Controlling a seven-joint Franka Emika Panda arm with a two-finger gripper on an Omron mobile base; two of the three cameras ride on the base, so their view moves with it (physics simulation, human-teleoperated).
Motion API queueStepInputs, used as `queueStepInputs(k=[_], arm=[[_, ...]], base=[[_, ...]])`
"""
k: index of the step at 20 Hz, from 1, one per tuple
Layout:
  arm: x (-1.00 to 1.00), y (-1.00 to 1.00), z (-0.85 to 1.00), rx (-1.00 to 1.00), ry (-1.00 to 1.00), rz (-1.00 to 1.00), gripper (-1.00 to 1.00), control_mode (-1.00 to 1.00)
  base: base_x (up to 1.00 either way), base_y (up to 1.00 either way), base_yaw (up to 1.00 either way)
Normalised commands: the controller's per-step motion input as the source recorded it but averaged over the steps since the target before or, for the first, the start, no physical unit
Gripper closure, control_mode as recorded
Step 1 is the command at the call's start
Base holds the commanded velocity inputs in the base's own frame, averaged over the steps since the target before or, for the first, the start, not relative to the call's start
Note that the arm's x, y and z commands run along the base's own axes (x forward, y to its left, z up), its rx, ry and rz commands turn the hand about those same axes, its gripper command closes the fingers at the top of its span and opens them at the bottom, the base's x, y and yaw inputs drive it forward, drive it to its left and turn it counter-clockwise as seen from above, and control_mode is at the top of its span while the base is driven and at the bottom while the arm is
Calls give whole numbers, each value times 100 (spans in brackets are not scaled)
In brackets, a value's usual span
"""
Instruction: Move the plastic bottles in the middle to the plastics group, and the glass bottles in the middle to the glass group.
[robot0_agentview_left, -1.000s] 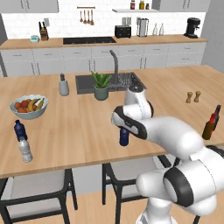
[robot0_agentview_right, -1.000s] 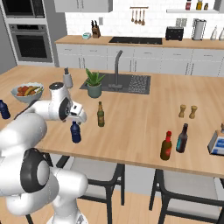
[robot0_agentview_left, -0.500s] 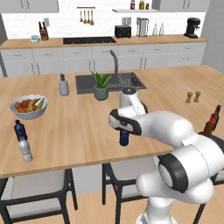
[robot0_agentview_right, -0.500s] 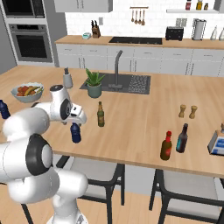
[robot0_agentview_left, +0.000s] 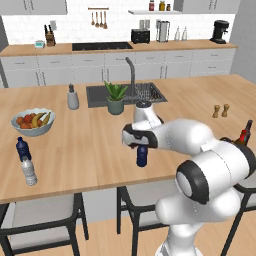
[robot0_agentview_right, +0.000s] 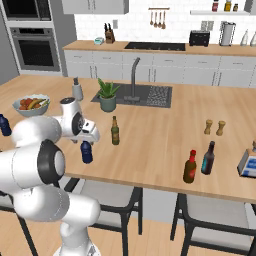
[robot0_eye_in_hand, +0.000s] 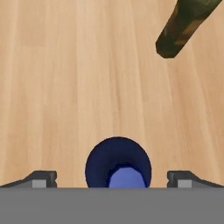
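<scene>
Your gripper (robot0_eye_in_hand: 112, 178) sits wide open over the dark blue plastic bottle (robot0_eye_in_hand: 118, 166); fingertips (robot0_eye_in_hand: 41, 178) flank it, not touching; green glass bottle (robot0_eye_in_hand: 183, 26) nearby.

Kitchen: wood-topped island (robot0_agentview_left: 90, 150) with inset sink (robot0_agentview_left: 125, 94), dark-framed stools (robot0_agentview_left: 40, 220) beneath, grey cabinets (robot0_agentview_left: 100, 67), white tiled wall (robot0_agentview_left: 75, 20), built-in oven (robot0_agentview_right: 30, 47).

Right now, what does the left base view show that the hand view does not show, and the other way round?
The left base view gives the plastics group near the counter's left end: a dark blue bottle beside a clear water bottle, with a fruit bowl behind.

The hand view gives the gripper from above, its fingertips wide apart, and the olive-green bottle at upper right.

Both share the middle blue bottle under the hand and the wooden counter.
</scene>
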Motion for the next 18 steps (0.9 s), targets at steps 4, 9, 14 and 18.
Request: queueStepInputs(k=[4,9,14,18], arm=[[2,0,-13,-1,1,0,-100,-100],[-2,0,-25,-7,0,0,-100,-100],[-3,-1,-22,-9,0,0,100,-100],[0,-2,-8,-5,0,1,100,-100]], base=[[0,0,0],[0,0,0],[0,0,0],[0,0,0]])
